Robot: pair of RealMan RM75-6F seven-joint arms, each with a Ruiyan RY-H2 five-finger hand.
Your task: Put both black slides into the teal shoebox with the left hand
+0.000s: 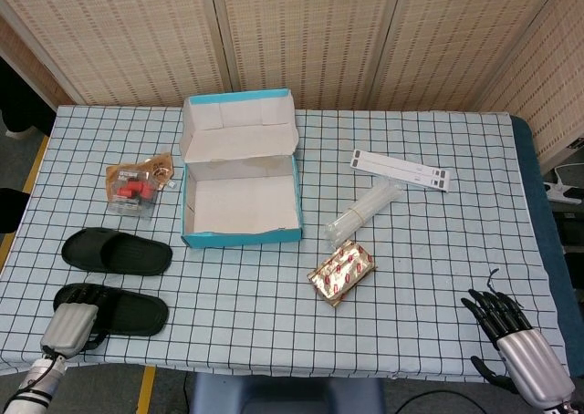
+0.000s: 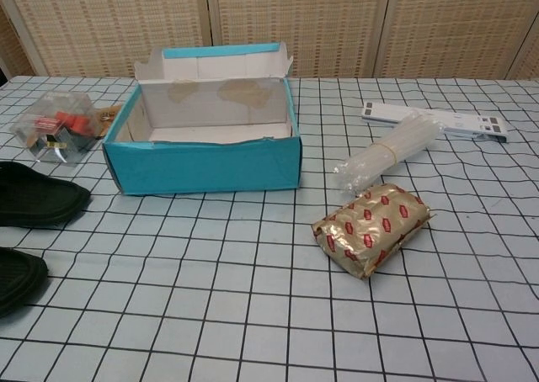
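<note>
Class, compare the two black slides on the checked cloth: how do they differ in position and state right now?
The far slide lies nearer the teal shoebox; the near slide lies by the table's front edge. The left hand rests on one end of the near slide, while the far slide lies untouched. Both are black, lie flat and roughly parallel, and neither is in the shoebox yet.

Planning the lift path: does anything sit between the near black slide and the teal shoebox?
Yes. The other black slide lies between the near black slide and the teal shoebox. The left hand is at the near slide's toe end.
</note>
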